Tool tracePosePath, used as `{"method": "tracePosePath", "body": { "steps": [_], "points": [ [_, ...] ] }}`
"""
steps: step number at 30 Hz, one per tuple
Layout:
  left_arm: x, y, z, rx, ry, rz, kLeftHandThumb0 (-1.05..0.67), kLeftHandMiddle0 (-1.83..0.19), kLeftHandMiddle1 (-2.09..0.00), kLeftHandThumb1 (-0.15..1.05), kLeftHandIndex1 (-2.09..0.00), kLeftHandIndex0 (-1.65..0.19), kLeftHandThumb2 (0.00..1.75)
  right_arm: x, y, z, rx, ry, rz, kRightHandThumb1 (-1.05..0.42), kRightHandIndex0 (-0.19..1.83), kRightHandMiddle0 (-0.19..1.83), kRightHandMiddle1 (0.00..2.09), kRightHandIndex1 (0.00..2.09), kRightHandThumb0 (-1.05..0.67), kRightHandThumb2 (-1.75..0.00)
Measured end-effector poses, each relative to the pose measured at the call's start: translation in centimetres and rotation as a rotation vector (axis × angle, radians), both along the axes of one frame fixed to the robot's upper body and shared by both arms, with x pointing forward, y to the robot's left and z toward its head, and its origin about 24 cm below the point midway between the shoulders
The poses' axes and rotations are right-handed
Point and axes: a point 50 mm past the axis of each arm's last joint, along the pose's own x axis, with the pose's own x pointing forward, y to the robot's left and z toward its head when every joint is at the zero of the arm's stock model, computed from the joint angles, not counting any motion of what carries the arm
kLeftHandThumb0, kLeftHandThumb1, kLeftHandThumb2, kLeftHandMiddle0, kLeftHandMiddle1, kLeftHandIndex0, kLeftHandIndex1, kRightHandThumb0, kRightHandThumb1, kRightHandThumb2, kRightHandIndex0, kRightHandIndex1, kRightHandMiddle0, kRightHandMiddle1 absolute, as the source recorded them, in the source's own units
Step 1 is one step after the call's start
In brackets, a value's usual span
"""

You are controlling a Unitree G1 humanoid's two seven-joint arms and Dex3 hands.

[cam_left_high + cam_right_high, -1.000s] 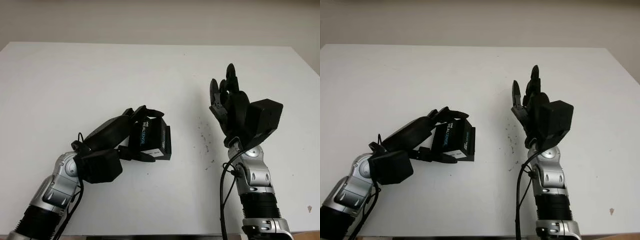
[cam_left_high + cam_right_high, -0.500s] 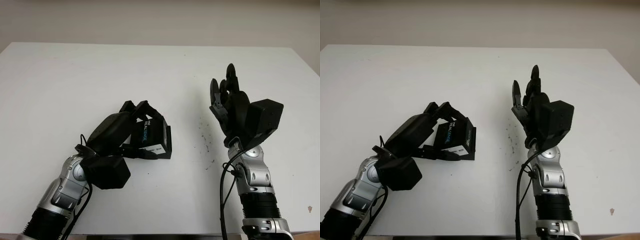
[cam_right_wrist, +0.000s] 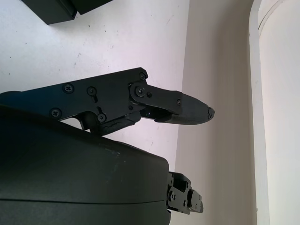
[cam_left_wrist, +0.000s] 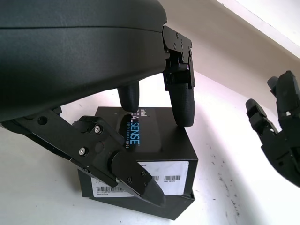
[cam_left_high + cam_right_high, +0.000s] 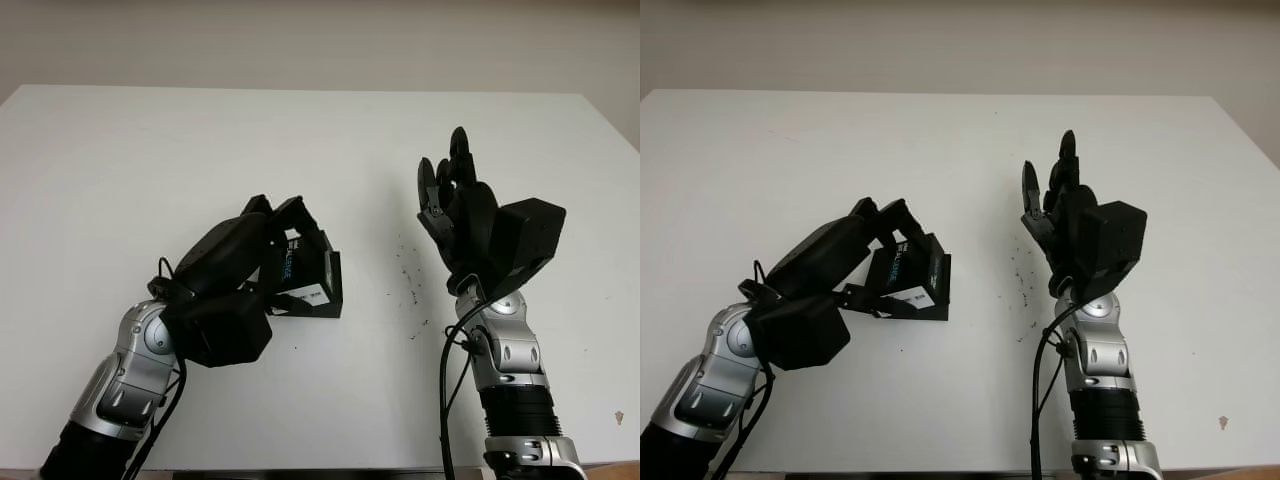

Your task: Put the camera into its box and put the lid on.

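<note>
white table (image 5: 150, 150) spreading wide; left hand (image 5: 240, 262) clamping fingers around black box (image 5: 305, 275); right hand (image 5: 462, 205) hovering upright beside, holding nothing.

Broad white table (image 5: 150, 160) with a smooth matte top, reaching to a pale wall at the far edge. Near the middle, slightly left, a small black cardboard box (image 5: 312, 275) printed with white and blue lettering and a white barcode label, lid tilted and not fully seated. Just right of it, a scatter of small dark specks (image 5: 410, 285) on the surface.
</note>
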Motion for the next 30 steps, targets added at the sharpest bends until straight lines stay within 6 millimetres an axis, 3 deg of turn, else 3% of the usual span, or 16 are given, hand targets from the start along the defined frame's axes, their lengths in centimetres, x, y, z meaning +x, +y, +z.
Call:
{"method": "tracePosePath", "body": {
  "steps": [9, 11, 13, 14, 17, 20, 23, 30],
  "points": [
    [0.3, 0.0, 1.2, -0.052, 0.007, -0.014, -0.18, -0.39, -1.8, 1.03, -1.51, -0.16, 0.05, 0.0, 0.1, 0.0, -0.002, -0.002, -0.008, -1.05, -0.18, -0.18, 0.04, 0.03, -0.55, -0.54],
    [0.2, 0.0, 1.4, -0.06, 0.003, -0.023, -0.23, -0.3, -1.73, 0.99, -1.47, -0.19, 0.04, 0.0, 0.1, 0.0, -0.002, -0.002, -0.006, -1.05, -0.19, -0.19, 0.04, 0.03, -0.55, -0.55],
    [0.0, 0.0, 1.7, -0.028, -0.015, -0.026, -0.42, 0.01, -1.73, 0.95, -1.3, -0.07, 0.05, 0.0, 0.1, 0.0, -0.004, -0.002, -0.007, -1.05, -0.19, -0.18, 0.04, 0.03, -0.54, -0.55],
    [0.0, 0.0, 1.9, 0.007, -0.023, -0.029, -0.55, 0.12, -1.44, 0.93, -1.06, 0.04, 0.05, 0.0, 0.1, 0.0, -0.004, -0.002, -0.007, -1.05, -0.19, -0.19, 0.04, 0.03, -0.54, -0.55],
    [-0.3, 0.0, 2.5, 0.138, -0.021, -0.048, -0.73, 0.18, -0.73, 0.9, -0.42, 0.1, 0.05, 0.0, 0.1, 0.0, -0.004, -0.002, -0.004, -1.05, -0.19, -0.19, 0.04, 0.03, -0.54, -0.55],
    [-0.7, 0.0, 2.8, 0.222, 0.017, -0.083, -0.83, 0.19, -0.18, 0.91, -0.1, 0.17, 0.05, 0.0, 0.1, 0.0, -0.004, -0.002, 0.0, -1.05, -0.19, -0.19, 0.03, 0.03, -0.54, -0.56],
    [-1.2, -0.1, 3.1, 0.262, 0.04, -0.115, -0.89, 0.19, -0.02, 0.92, -0.01, 0.19, 0.06, 0.0, 0.2, 0.0, -0.005, -0.002, 0.003, -1.05, -0.19, -0.19, 0.03, 0.03, -0.54, -0.56],
    [-1.4, -0.2, 3.3, 0.267, 0.063, -0.137, -0.9, 0.19, 0.0, 0.91, 0.0, 0.19, 0.05, 0.0, 0.2, -0.1, -0.01, 0.0, 0.008, -1.05, -0.19, -0.19, 0.04, 0.03, -0.55, -0.55]
  ]
}}
